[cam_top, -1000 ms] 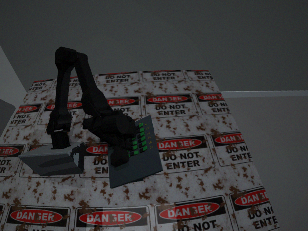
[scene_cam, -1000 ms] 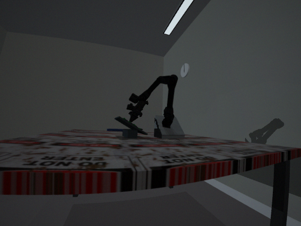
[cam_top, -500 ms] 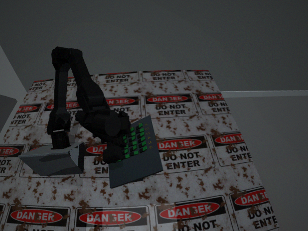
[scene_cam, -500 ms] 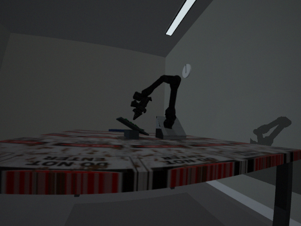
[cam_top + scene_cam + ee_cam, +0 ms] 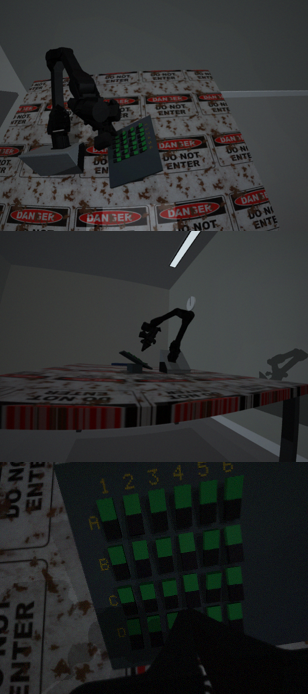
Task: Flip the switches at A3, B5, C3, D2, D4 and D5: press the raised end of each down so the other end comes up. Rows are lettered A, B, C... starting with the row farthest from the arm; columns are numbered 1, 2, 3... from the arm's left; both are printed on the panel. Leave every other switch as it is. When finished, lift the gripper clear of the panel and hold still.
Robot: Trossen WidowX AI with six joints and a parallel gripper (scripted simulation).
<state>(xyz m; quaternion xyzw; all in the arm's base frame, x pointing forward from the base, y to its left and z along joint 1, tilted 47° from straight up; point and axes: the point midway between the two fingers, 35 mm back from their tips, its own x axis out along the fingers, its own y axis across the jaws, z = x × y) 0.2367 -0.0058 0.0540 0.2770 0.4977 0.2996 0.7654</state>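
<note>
The tilted dark panel (image 5: 134,172) (image 5: 122,352) (image 5: 280,577) carries rows of green-and-black rocker switches. In the wrist view, A3 (image 5: 157,502), B5 (image 5: 211,541), C3 (image 5: 170,588) and D2 (image 5: 154,624) show their green halves toward the column numbers. D5 (image 5: 215,613) shows only its green part, and D4 is hidden behind the fingers. I cannot tell surely which end of each is raised. My gripper (image 5: 116,134) (image 5: 142,350) (image 5: 186,616) is shut and empty. Its tip is above the panel, clear of it in the exterior view, and covers the row D area around column 4 in the wrist view.
The panel rests on a grey support block (image 5: 134,368). The arm's grey wedge-shaped base (image 5: 47,159) (image 5: 179,363) stands beside the panel's near side. A flat blue object (image 5: 119,364) lies behind the panel in the exterior view. The table (image 5: 139,196) has a danger-sign print.
</note>
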